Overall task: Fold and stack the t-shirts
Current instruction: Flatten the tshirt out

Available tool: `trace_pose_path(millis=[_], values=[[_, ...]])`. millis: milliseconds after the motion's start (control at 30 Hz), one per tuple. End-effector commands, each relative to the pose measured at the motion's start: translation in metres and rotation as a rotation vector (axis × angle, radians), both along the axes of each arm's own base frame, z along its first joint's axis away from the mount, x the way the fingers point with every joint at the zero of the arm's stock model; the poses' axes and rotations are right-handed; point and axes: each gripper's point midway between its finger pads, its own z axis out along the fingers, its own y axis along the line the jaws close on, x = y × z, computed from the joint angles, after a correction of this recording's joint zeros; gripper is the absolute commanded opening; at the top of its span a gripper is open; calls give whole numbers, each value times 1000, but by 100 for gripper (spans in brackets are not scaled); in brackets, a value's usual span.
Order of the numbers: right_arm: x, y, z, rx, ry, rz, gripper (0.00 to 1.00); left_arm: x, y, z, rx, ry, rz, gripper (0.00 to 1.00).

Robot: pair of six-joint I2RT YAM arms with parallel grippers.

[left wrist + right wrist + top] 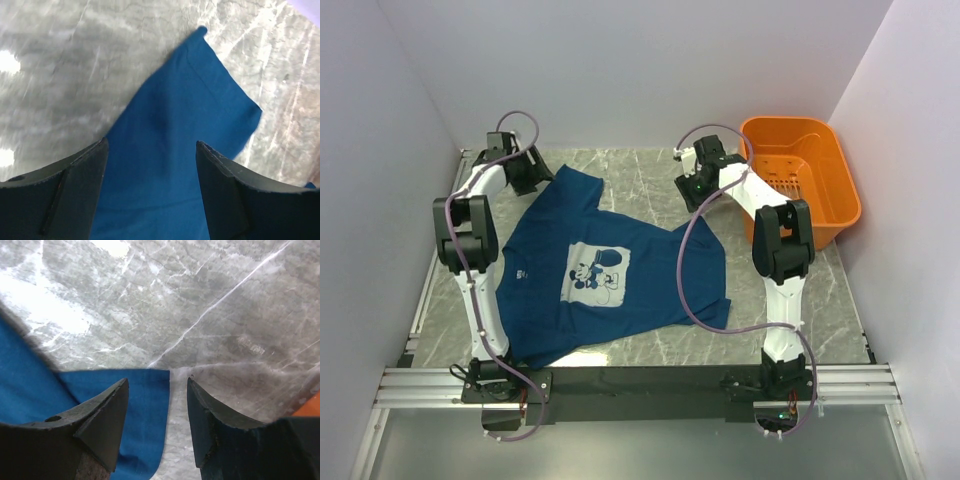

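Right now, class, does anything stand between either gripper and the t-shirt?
Nothing visible does. The left gripper, open, frames a sleeve of the t-shirt. The right gripper, open, straddles the shirt's edge on the table. The orange basket sits apart, at the right.

Navy t-shirt (655, 285) w/ pale mouse print (597, 272); orange basket (790, 145).

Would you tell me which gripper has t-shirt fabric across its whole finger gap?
The left gripper: the t-shirt fills its gap, while the right gripper straddles the cloth's edge.
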Motion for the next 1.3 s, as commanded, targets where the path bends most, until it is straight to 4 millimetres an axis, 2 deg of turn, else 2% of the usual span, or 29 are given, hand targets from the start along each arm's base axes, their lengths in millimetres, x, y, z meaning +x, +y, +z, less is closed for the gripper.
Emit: trace_pose_path(millis=[0, 133, 400, 533, 633, 800, 867, 900, 967, 1000, 1100, 1167, 1233, 1267], values=[[6, -1, 6, 10, 7, -14, 57, 15, -2, 8, 34, -20, -34, 75], [1, -4, -2, 1, 37, -11, 57, 15, -4, -8, 60, 20, -46, 74], [-26, -14, -19, -20, 116, 20, 56, -2, -4, -34, 83, 100, -64, 73], [-30, -16, -31, -29, 150, 11, 55, -8, -5, -43, 115, 132, -64, 71], [-25, -19, -35, -45, 149, -6, 53, -13, -9, -51, 119, 157, -71, 68], [-19, -18, -40, -43, 147, -21, 48, -16, -15, -56, 112, 168, -88, 52], [-19, -15, -43, -31, 160, -15, 42, -15, -15, -56, 110, 167, -88, 45], [-17, -13, -43, -26, 158, -13, 36, -12, -12, -52, 116, 158, -78, 37], [-14, -13, -42, -22, 156, -15, 25, -10, -11, -48, 121, 152, -70, 29], [-10, -13, -39, -25, 148, -19, 14, -6, -7, -43, 132, 140, -50, 18], [2, -15, -28, -25, 97, -33, 2, 5, 12, -30, 146, 113, 29, 1], [16, -19, -16, -28, 49, -52, 0, 11, 22, -22, 147, 98, 73, 1], [28, -25, -10, -45, 16, -78, 0, 19, 42, -12, 143, 79, 142, 1], [41, -28, 2, -40, -23, -94, 0, 22, 48, -11, 142, 76, 162, 1]])
